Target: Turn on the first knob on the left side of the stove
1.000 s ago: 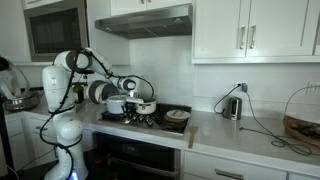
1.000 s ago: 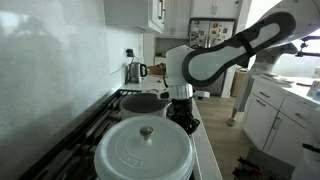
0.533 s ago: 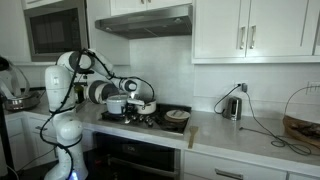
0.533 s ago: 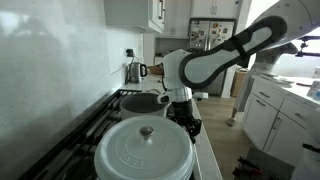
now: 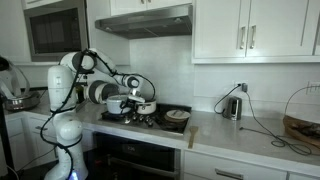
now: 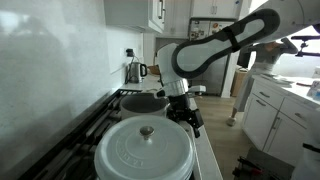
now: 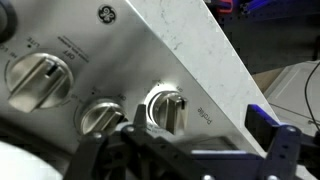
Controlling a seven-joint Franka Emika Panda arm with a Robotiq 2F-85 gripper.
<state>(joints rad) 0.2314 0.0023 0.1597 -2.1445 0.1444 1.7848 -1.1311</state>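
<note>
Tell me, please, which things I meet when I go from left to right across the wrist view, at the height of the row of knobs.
left knob → middle knob → right knob → marbled countertop edge → dark gripper finger at the picture's right side.

1. The end effector (image 6: 186, 118) hangs at the front edge of the stove (image 6: 105, 118), just beside the lidded pot (image 6: 145, 150).
2. A second pot (image 6: 145, 103) sits on the stove behind the lidded pot, on the wall side of the end effector.
3. In the wrist view, three knobs lie in a row on the front panel: the nearest knob (image 7: 165, 108) straight ahead of the end effector (image 7: 195, 145), the middle knob (image 7: 100, 115) and the far knob (image 7: 38, 78) further left.
4. The kettle (image 5: 232, 106) stands on the tabletop (image 5: 250, 135), well apart from the end effector, past the stove.
</note>
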